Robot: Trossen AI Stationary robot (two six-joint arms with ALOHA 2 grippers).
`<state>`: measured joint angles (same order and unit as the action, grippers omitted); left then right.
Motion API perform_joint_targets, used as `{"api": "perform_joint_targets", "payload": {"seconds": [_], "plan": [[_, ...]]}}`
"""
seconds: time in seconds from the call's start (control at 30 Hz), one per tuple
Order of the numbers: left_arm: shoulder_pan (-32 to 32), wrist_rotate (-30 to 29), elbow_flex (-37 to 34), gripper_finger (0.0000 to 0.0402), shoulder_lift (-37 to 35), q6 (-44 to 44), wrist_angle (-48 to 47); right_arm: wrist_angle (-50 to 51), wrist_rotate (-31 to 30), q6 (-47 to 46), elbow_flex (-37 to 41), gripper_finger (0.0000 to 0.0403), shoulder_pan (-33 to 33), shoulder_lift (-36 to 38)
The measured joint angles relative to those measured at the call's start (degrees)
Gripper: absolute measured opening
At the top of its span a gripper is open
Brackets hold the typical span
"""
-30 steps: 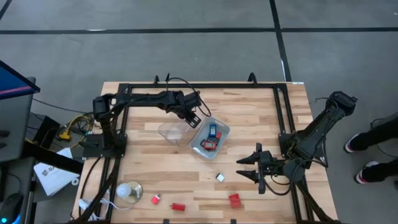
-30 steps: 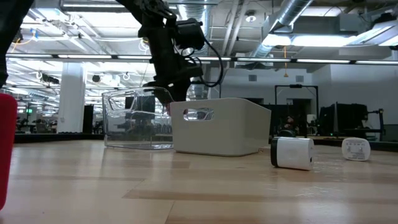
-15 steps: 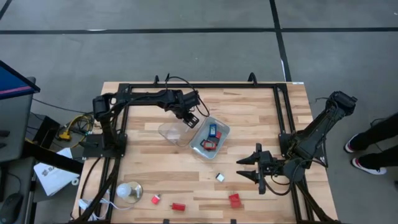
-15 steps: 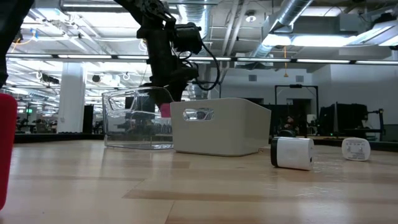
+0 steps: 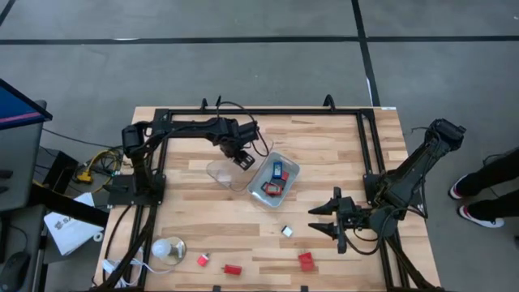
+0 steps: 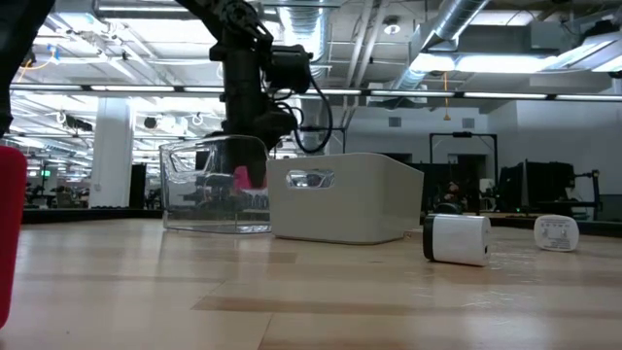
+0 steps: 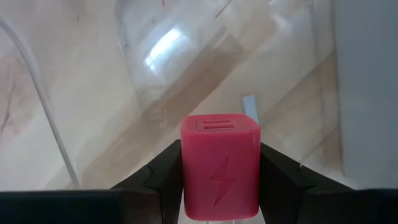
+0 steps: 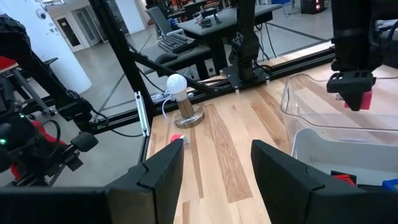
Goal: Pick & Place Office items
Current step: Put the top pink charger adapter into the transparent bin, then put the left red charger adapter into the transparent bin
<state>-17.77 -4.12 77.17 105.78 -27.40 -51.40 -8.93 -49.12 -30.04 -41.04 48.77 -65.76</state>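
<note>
the clear tray (image 5: 227,173) looks empty, though glare hides its floor; the white tray (image 5: 273,180) holds red, blue and black office items (image 5: 276,182). the left claw (image 5: 241,158), grasping a pink charger block (image 7: 220,164), has shifted from the white tray's edge over the clear tray. the right claw (image 5: 322,219) waits released.

I see left hand (image 5: 241,156) holding cube (image 7: 220,165) over clear tray (image 5: 226,173); second tray (image 5: 290,178) just right of it; right hand (image 5: 324,217) well apart.

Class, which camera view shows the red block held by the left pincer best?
The left wrist view: the red block sits at its lower centre, lightning mark visible, clamped in the left pincer. The low view shows it through the clear tray; the right wrist view, small and distant; the high view hides it.
</note>
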Motion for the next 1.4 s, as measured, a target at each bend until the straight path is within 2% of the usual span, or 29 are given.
{"api": "perform_joint_targets", "payload": {"seconds": [0.2,0.4,0.6,0.87,1.03,1.17,1.23,1.3,1.4], "plan": [[0.0,0.0,-2.6,0.0163,-0.2,1.5,2.5,0.0,0.3,0.0,0.0,0.0182,0.0,0.0],[0.3,0.0,-3.0,0.0208,-0.8,5.0,4.9,0.1,0.3,0.0,0.0,0.0182,0.0,0.0],[0.8,2.6,-3.1,0.0243,-3.5,7.6,6.1,0.2,0.3,-0.1,0.0,0.0182,0.0,0.0],[5.1,14.4,-3.0,0.0248,-17.4,12.9,4.8,0.9,0.3,-0.7,0.0,0.0182,0.0,0.0],[12.3,14.9,-3.0,0.0228,-27.0,13.3,1.0,1.1,0.3,-1.5,0.0,0.0182,0.0,0.0],[23.0,15.0,-4.9,0.0212,-32.4,11.9,1.0,1.2,0.3,-1.5,0.0,0.0182,0.0,0.0],[29.0,14.6,-7.5,0.0206,-34.2,10.3,3.8,1.1,0.3,-1.5,0.0,0.0182,0.0,0.0],[34.7,12.1,-10.8,0.0202,-34.7,7.5,7.8,1.0,0.3,-1.5,0.0,0.0182,0.0,0.0],[42.5,4.9,-15.8,0.0201,-34.0,3.0,13.5,0.9,0.2,-1.5,0.0,0.0182,0.0,0.0]]}}
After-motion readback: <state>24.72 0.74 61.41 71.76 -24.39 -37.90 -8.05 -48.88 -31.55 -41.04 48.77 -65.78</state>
